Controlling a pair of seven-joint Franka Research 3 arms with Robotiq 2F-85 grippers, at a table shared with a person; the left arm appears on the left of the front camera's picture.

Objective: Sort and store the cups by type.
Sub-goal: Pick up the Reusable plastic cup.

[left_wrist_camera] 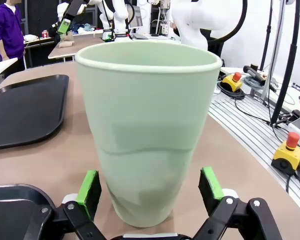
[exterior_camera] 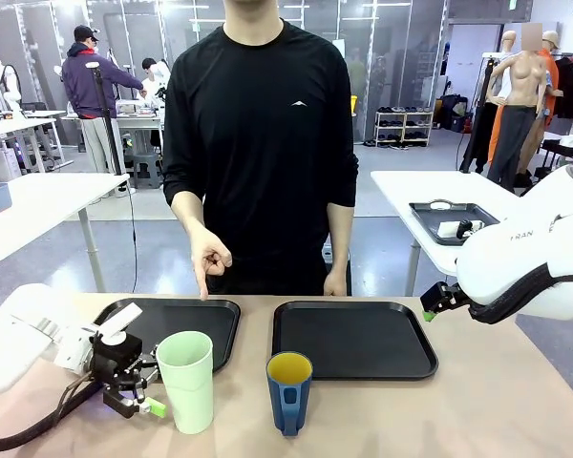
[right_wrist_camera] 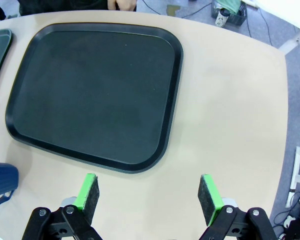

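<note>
Mint-green tumbler [left_wrist_camera: 145, 130] is just ahead of the left gripper [left_wrist_camera: 150, 191], jaws apart; right gripper [right_wrist_camera: 149, 194] is held open above the tan bench [right_wrist_camera: 230, 100].

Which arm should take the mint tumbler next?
Left. The left gripper, open, is just short of the mint tumbler; the right gripper hangs by the right-hand tray, farther off.

The left arm comes in low from the left side, and the left hand [exterior_camera: 151, 387] lies about level, pointing toward the middle, its two fingers spread wide with the green pads [left_wrist_camera: 88, 187] well apart. The right arm bends in from the right and is held higher. The right hand [exterior_camera: 432, 310] points downward, its fingers equally wide apart.
</note>
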